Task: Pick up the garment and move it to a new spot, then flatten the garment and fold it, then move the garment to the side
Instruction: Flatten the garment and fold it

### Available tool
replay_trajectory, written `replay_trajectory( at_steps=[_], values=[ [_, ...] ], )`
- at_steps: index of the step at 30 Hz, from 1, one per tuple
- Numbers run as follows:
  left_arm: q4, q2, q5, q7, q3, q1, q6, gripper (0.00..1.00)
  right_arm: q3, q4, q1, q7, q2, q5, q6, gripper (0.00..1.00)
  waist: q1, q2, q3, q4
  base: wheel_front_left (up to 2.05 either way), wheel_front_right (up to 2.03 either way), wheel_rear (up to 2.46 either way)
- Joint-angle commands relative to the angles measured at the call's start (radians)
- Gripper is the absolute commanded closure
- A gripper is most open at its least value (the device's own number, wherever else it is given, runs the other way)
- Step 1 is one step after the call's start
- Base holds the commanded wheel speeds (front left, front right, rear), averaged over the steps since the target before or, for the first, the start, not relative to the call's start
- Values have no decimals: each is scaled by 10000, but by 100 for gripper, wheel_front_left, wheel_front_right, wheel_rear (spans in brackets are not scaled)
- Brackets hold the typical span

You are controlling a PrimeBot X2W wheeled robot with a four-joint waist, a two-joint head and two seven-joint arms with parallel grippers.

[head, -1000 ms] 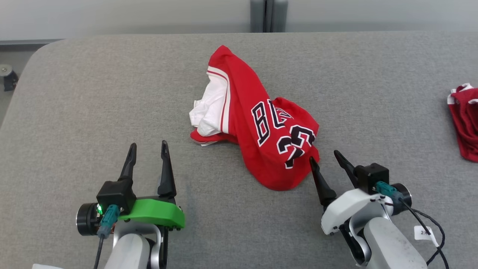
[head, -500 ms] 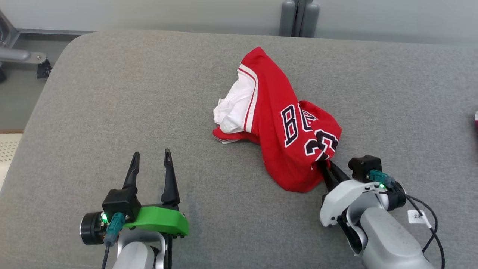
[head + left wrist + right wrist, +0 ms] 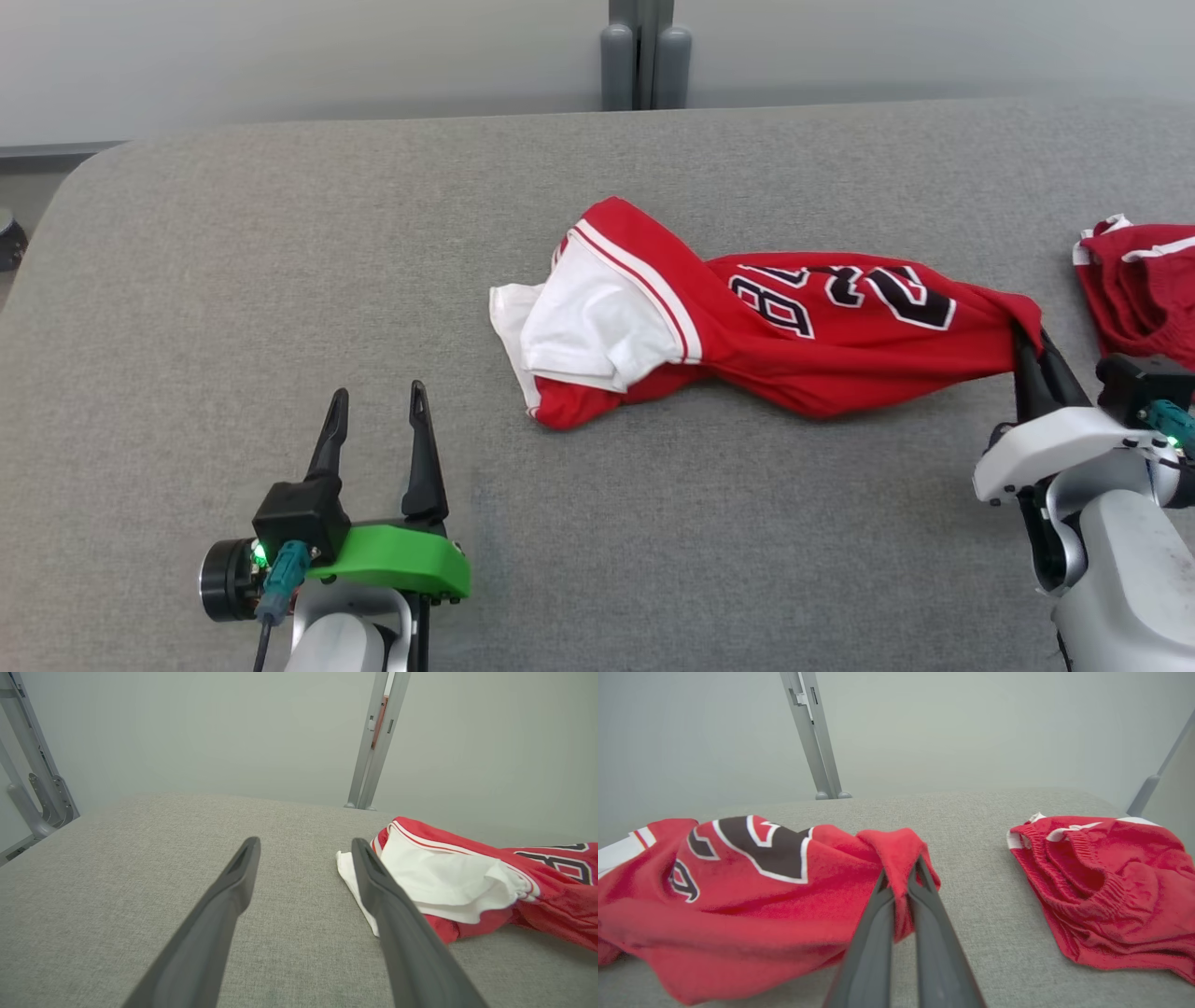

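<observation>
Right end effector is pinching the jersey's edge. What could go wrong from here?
The right end effector grips only a small bunch of the jersey; the fabric could slip out under pull.
The red shorts lie close beside that grip; moving further right could snag or drag them.
The jersey lies twisted, with the left end effector open and apart from it; lifting one-handed may tangle it more.

The lettering on the garment [image 3: 822, 359] is being partly concealed by folds. The tip end of the right gripper [image 3: 1029, 338] is being covered by the pinched red fold. In the left wrist view, the garment is being cut off by the right edge. The red shorts [image 3: 1144, 289] are being cropped by the right edge of the head view
</observation>
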Motion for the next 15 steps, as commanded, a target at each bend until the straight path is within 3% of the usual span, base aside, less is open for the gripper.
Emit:
replay_trajectory(
  at_steps=[1,4,6,7,8,9,15],
  values=[
    [-4,24,-12,9,10,59,5,0,-280,-151,218,112,112,-200,-1,100,0,0,82,-204,0,0,0],
    [5,26,-24,9,-19,-81,-16,0,-829,-405,533,386,439,-573,-1,100,0,0,197,-244,0,0,0],
    [17,26,-31,9,-34,-159,-14,0,-1006,-456,727,512,603,-727,-3,64,0,0,247,-252,0,0,0],
    [34,26,-35,9,-35,-188,-24,0,-1074,-459,830,563,668,-788,-3,51,0,0,261,-253,0,0,0],
    [53,26,-33,9,-39,-203,-34,0,-1125,-460,892,562,718,-830,-3,4,0,0,263,-251,0,0,0],
    [68,26,-29,9,-37,-210,-42,0,-1165,-491,963,537,772,-891,-3,0,0,0,255,-245,0,0,0],
    [82,26,-29,9,29,-168,-29,0,-1352,-1450,1232,106,921,-1104,-1,0,0,0,131,-188,0,0,0]
  ],
)
